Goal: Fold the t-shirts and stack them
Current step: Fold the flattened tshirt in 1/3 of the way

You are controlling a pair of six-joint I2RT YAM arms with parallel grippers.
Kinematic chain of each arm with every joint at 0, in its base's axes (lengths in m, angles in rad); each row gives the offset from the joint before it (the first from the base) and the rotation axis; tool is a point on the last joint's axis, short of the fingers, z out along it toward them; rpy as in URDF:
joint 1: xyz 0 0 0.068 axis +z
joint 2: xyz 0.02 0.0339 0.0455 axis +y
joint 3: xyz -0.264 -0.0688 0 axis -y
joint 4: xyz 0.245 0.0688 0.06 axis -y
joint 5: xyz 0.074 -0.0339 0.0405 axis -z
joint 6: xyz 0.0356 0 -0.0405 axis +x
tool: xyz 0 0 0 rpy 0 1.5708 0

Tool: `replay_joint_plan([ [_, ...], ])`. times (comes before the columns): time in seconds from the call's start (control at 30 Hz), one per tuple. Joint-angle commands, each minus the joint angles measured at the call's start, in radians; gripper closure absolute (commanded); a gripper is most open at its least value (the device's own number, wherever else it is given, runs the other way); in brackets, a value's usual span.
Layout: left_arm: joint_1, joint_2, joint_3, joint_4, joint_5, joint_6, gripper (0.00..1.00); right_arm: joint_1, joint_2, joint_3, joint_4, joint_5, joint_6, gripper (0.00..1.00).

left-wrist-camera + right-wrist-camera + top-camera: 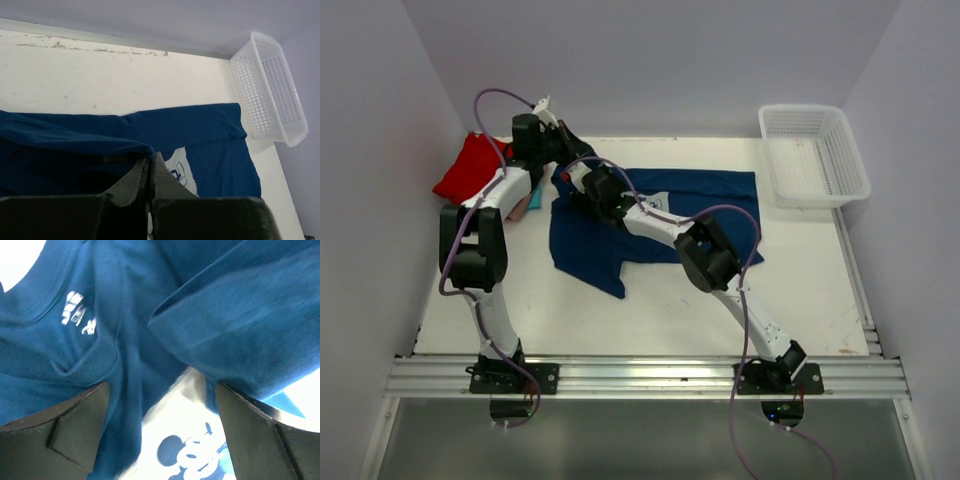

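Note:
The navy t-shirt (660,225) lies partly spread at the table's middle, with its pale chest print (656,203) showing. My left gripper (563,150) is at the shirt's far left corner. In the left wrist view it (150,157) is shut on a raised fold of the navy cloth (75,145). My right gripper (578,180) hovers just beside it over the shirt. In the right wrist view it (160,390) is open, straddling the cloth between the collar (60,365) and the cartoon print (195,450). A folded red t-shirt (470,165) lies at the far left, with pink (518,210) and teal (534,199) edges showing beside it.
A white mesh basket (865,182) stands at the far right corner and also shows in the left wrist view (272,90). Walls close in the table (650,310) at the back and both sides. An aluminium rail (640,375) runs along the near edge.

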Motion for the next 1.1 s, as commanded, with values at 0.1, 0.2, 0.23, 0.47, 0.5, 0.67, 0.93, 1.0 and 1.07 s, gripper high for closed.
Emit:
replay_joint_plan([
  [0.1,0.007,0.008,0.029,-0.019,0.016,0.015,1.0,0.011,-0.048,-0.092,0.351,0.085,-0.189,0.05],
  [0.2,0.014,0.011,0.029,-0.021,0.014,0.012,1.0,0.014,-0.137,-0.209,0.411,0.035,-0.152,0.06],
  [0.23,0.015,0.014,0.031,-0.022,0.015,0.01,1.0,0.014,-0.16,-0.279,0.431,0.027,-0.132,0.06],
  [0.47,0.015,0.021,0.029,-0.033,0.008,0.013,1.0,0.02,-0.406,-0.545,0.534,-0.125,-0.017,0.07],
  [0.5,0.017,0.021,0.029,-0.031,0.008,0.01,1.0,0.02,-0.419,-0.551,0.537,-0.134,-0.012,0.07],
  [0.67,0.015,0.019,0.017,-0.024,0.008,-0.002,1.0,0.011,-0.343,-0.415,0.418,-0.139,-0.009,0.07],
  [0.93,0.017,0.039,0.089,-0.057,0.015,0.001,1.0,-0.003,-0.214,-0.258,0.367,-0.179,0.028,0.06],
  [1.0,0.018,0.047,0.115,-0.079,0.02,0.004,1.0,-0.003,-0.206,-0.255,0.367,-0.182,0.029,0.06],
  [1.07,0.02,0.059,0.144,-0.088,0.026,0.002,1.0,-0.003,-0.202,-0.242,0.359,-0.185,0.031,0.06],
])
